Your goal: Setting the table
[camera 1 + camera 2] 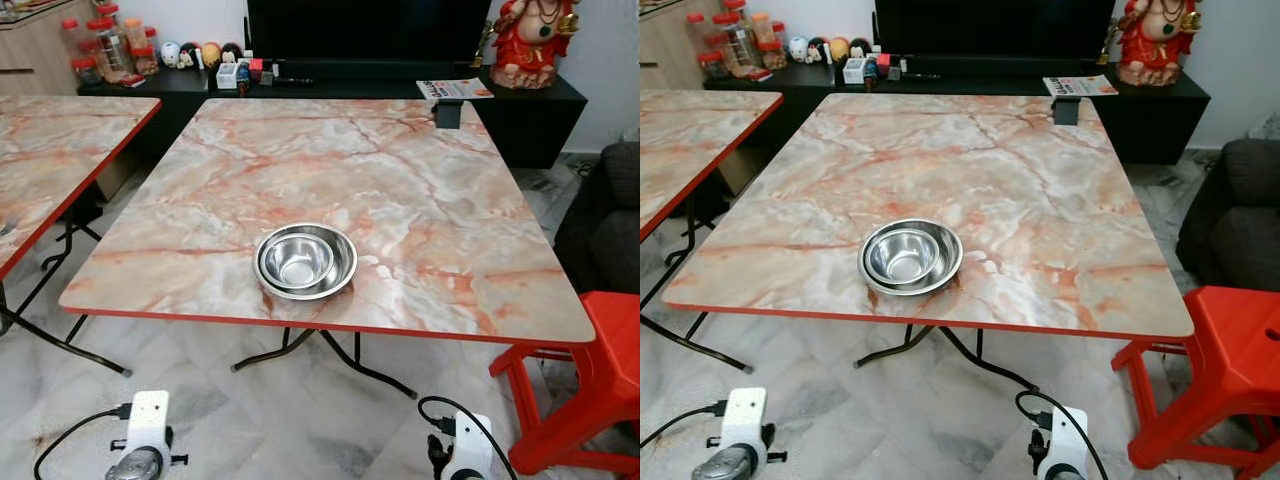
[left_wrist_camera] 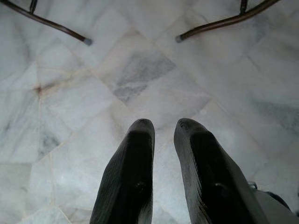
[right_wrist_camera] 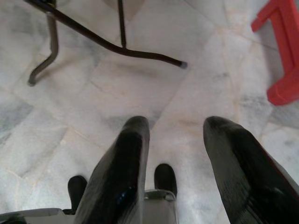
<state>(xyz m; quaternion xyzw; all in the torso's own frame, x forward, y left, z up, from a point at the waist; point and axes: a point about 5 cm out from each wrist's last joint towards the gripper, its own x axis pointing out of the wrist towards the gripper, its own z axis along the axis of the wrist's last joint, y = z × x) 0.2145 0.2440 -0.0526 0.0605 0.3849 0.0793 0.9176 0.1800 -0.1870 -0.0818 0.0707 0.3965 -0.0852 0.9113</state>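
Steel bowls (image 1: 305, 260): two nested, sitting on the marble-patterned table (image 1: 400, 190) close to its near edge, roughly midway along it. Left gripper (image 2: 163, 135): hanging high over the tiled floor (image 2: 140, 79), empty, fingers apart by a narrow gap. Right gripper (image 3: 175, 135): likewise high over the floor, empty, fingers spread wide. Red stool (image 1: 1230, 350): standing off the table's near right corner.
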